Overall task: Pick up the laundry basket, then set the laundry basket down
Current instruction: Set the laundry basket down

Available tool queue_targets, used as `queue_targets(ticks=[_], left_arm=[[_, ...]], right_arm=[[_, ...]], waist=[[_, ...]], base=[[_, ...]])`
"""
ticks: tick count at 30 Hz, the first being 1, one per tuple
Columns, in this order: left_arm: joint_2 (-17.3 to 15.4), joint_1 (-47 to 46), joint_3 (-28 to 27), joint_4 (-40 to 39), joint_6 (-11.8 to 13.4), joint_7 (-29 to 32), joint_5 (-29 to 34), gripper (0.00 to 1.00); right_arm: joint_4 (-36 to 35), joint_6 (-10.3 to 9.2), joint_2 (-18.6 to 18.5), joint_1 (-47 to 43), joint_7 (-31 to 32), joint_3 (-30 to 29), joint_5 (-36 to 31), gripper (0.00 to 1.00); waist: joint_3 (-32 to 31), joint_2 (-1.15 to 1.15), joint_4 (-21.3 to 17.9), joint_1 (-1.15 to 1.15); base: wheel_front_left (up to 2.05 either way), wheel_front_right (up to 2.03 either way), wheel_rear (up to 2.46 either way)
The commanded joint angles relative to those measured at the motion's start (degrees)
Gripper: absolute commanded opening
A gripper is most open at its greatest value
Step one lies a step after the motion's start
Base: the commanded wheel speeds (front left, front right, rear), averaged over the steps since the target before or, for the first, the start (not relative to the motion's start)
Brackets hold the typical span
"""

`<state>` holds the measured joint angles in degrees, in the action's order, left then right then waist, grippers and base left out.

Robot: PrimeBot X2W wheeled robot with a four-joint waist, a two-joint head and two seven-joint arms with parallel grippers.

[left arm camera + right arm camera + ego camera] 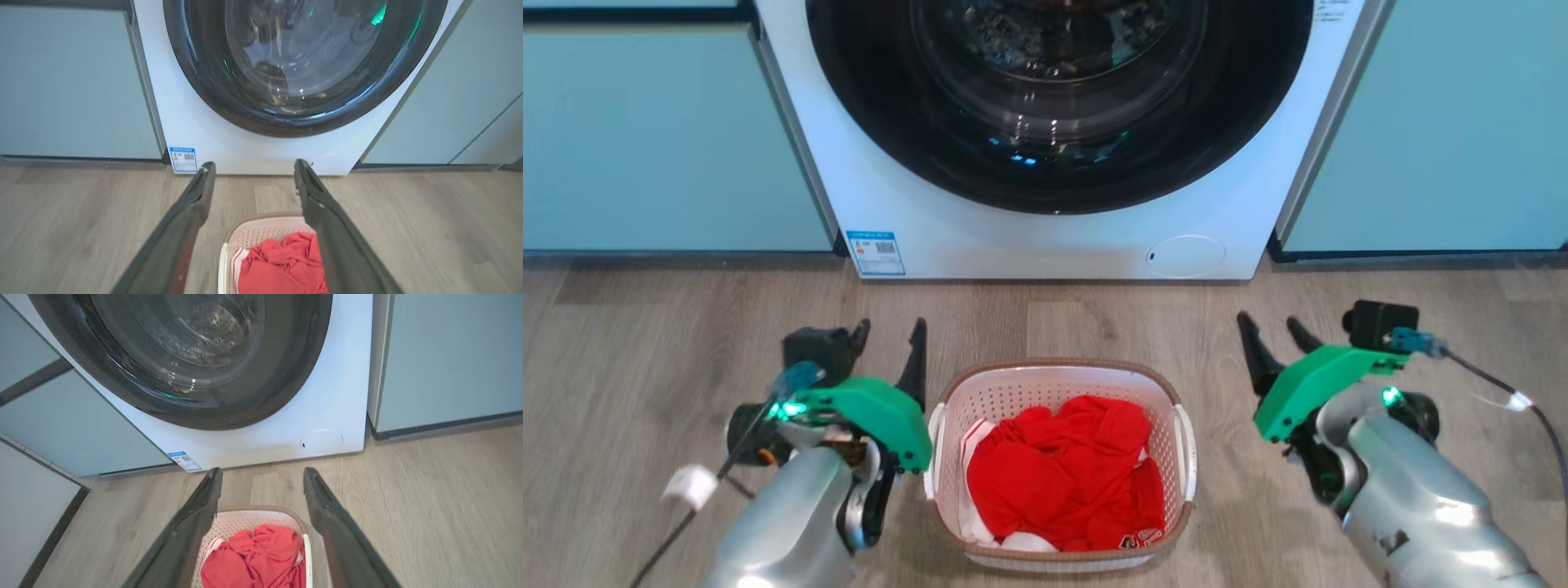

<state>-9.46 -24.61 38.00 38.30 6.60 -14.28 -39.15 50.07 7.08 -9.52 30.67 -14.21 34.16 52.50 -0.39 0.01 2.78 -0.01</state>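
Fingers of the left gripper (889, 327) and the right gripper (1267, 320) are spread wide and empty, flanking the laundry basket (1054, 365), which rests on the wooden floor (645, 343) before the washing machine (1045, 245) and is loaded with red clothing (1062, 474). The left gripper sits just beside the left handle (934, 449), while the right gripper stands farther off its side. A lift from this uneven approach would probably tilt the laundry basket, spilling clothing or letting a smooth handle slip.

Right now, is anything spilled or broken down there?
No, nothing stands out. The laundry basket sits upright on the floor before the washing machine, the red clothes all inside it, none spilled. The left gripper and right gripper are open on either side.
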Motion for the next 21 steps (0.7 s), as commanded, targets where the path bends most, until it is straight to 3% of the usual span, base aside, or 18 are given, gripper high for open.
queue_targets(ticks=[1,6,10,15,21], left_arm=[[-1.47,0.33,-5.44,-4.69,0.25,-0.71,3.00,1.00],[0.70,6.52,-17.88,-16.61,-0.14,-0.71,12.51,1.00],[3.50,9.85,-24.57,-23.83,-1.79,-0.72,18.18,1.00],[5.82,13.40,-28.44,-29.62,-4.92,-0.72,21.80,1.00],[6.49,17.22,-28.66,-30.54,-5.51,-0.72,25.37,1.00]], right_arm=[[-3.31,0.41,0.15,-0.52,-0.78,-2.49,-3.46,1.00],[-14.08,0.41,2.58,-4.64,-0.78,-13.53,-14.92,1.00],[-24.17,0.41,3.98,-9.45,-0.78,-17.40,-22.72,1.00],[-34.17,0.41,4.35,-15.61,-0.78,-20.43,-29.17,1.00],[-40.89,0.41,5.50,-21.81,-0.78,-23.71,-32.23,1.00]], waist=[[-0.65,-0.01,-0.40,0.01],[-1.61,-0.01,-0.26,0.01],[-2.42,-0.01,0.38,0.01],[-2.92,-0.01,1.42,0.01],[-3.05,-0.01,1.78,0.01]], base=[[0.00,0.00,0.00],[0.00,0.00,0.00],[0.00,0.00,0.00],[0.00,0.00,0.00],[0.00,0.00,0.00]])
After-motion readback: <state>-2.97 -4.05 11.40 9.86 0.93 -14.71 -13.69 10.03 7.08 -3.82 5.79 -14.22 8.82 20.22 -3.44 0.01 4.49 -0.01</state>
